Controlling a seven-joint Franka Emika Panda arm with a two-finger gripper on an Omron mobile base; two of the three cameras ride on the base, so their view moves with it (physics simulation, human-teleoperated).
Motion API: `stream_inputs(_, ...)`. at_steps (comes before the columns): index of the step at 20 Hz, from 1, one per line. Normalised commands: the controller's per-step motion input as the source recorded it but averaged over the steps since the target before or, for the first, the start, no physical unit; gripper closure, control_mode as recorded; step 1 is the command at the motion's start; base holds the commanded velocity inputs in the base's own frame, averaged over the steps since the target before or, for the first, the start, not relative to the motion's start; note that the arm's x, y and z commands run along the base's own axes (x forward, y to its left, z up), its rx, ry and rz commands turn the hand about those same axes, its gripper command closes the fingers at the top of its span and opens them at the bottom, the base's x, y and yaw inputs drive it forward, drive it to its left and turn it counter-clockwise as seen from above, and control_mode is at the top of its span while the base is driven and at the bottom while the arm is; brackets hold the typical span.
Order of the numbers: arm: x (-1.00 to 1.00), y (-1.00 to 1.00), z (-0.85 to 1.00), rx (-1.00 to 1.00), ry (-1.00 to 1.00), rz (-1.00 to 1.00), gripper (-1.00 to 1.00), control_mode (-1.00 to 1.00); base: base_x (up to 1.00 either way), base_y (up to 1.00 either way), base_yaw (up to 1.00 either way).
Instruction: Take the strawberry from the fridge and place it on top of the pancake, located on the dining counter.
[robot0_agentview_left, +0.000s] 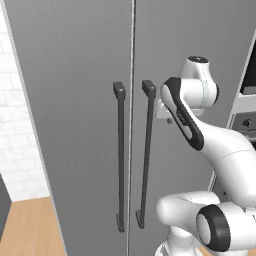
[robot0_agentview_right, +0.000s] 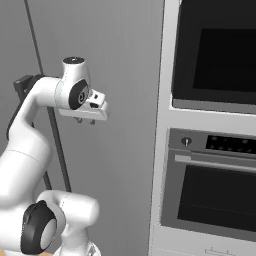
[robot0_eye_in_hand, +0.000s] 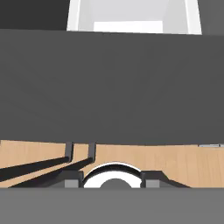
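From the left base view, the fridge (robot0_agentview_left: 90, 125) stands shut, two grey doors meeting at a centre seam, each with a long dark vertical handle (robot0_agentview_left: 120, 160). The white arm (robot0_agentview_left: 210, 145) reaches up beside the right door's handle. From the right base view, the gripper (robot0_agentview_right: 86, 120) hangs just in front of the grey door, pointing down; a built-in oven (robot0_agentview_right: 215, 195) stands to the right. Its fingers stand well apart. The hand view looks down the dark door face to the wood floor (robot0_eye_in_hand: 175, 162).
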Motion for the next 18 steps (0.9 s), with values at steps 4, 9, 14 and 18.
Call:
stream_inputs(4, 0.0, 0.0, 0.0, 0.0, 0.0, 0.0, -1.0, 1.0, 0.0, 0.0, 0.0)
stream_inputs(9, 0.0, 0.0, 0.0, 0.0, 0.0, 0.0, -1.0, 1.0, -0.27, 0.04, 0.0)
stream_inputs(14, 0.0, 0.0, 0.0, 0.0, 0.0, 0.0, -1.0, 1.0, -0.52, 0.15, 0.0)
stream_inputs(18, 0.0, 0.0, 0.0, 0.0, 0.0, 0.0, -1.0, 1.0, -0.38, 0.24, 0.0)
